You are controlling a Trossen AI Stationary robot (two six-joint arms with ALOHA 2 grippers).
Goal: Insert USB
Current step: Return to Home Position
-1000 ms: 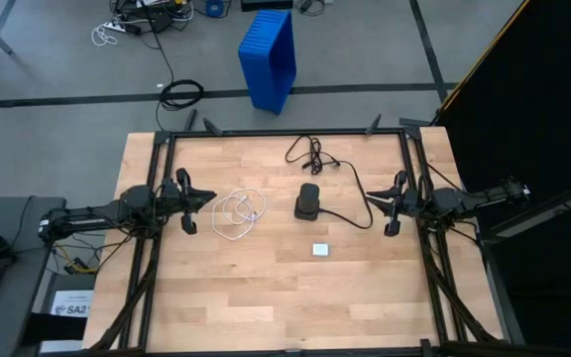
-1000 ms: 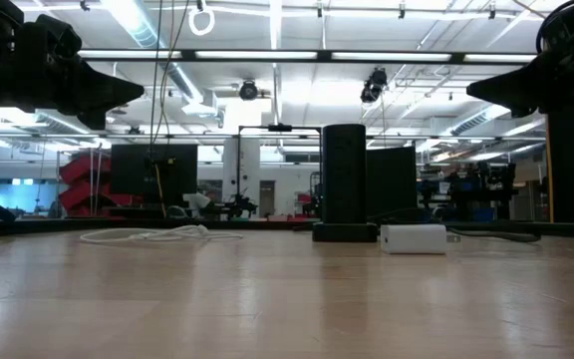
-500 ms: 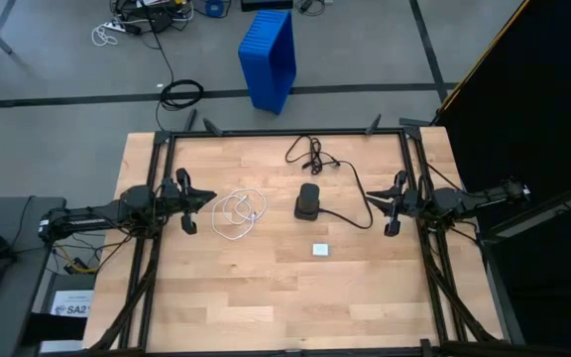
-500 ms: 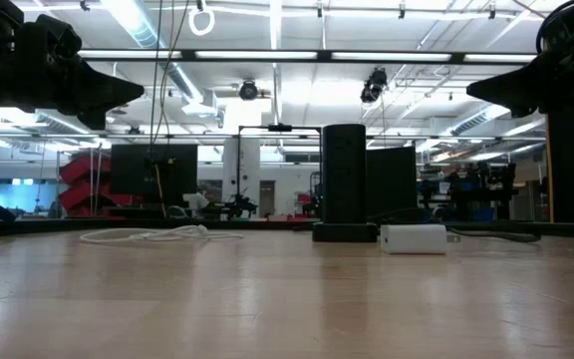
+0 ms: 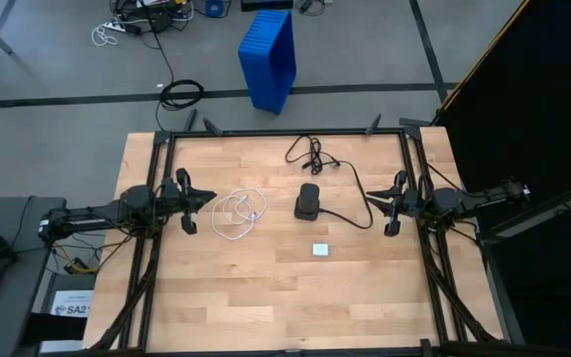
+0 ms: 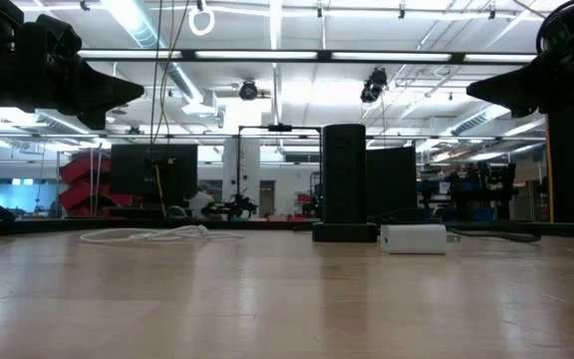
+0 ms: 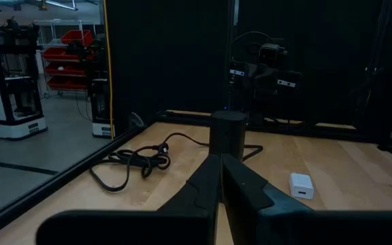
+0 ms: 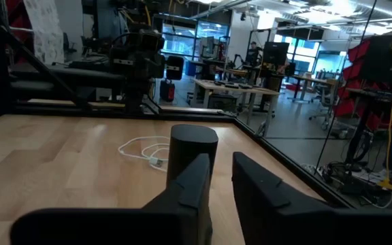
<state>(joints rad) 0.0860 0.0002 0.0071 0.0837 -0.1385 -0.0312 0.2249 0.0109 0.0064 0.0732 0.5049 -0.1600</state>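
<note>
The USB, a thin white cable [image 5: 236,213], lies coiled in loose loops on the wooden table left of centre; it also shows flat on the table in the low view [image 6: 157,236] and in the right wrist view [image 8: 145,151]. My left gripper [image 5: 211,198] hovers just left of the coil with its fingers shut [image 7: 220,158]. My right gripper [image 5: 368,195] hovers at the table's right side, open [image 8: 221,160], pointing at the black box [image 5: 308,200]. The left wrist view does not show the cable.
The black box [image 7: 227,133] stands upright at the table's centre. Its thick black cord [image 5: 310,154] runs to the far edge and loops toward the right arm. A small white adapter [image 5: 320,250] lies nearer the near edge. A blue crate [image 5: 269,58] stands on the floor beyond the table.
</note>
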